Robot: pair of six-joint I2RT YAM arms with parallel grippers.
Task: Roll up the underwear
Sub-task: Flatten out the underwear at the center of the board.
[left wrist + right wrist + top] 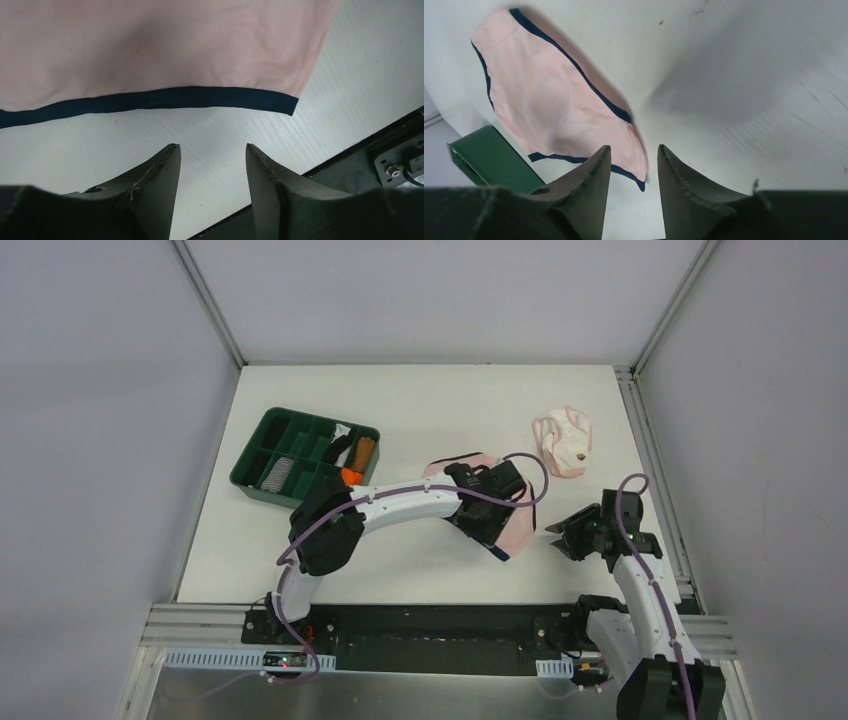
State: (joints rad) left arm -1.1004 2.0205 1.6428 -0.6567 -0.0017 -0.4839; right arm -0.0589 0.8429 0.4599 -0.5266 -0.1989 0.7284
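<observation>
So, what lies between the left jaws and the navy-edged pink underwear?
Nothing but bare table separates the left jaws from the pink underwear; the left wrist view shows it.

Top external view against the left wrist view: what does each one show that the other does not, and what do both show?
Only the top external view shows the green tray, the paler underwear crumpled at the far right, and the right gripper. Only the left wrist view shows the left gripper open with nothing between its fingers, just short of the navy hem. Both show the pink underwear lying on the white table.
</observation>
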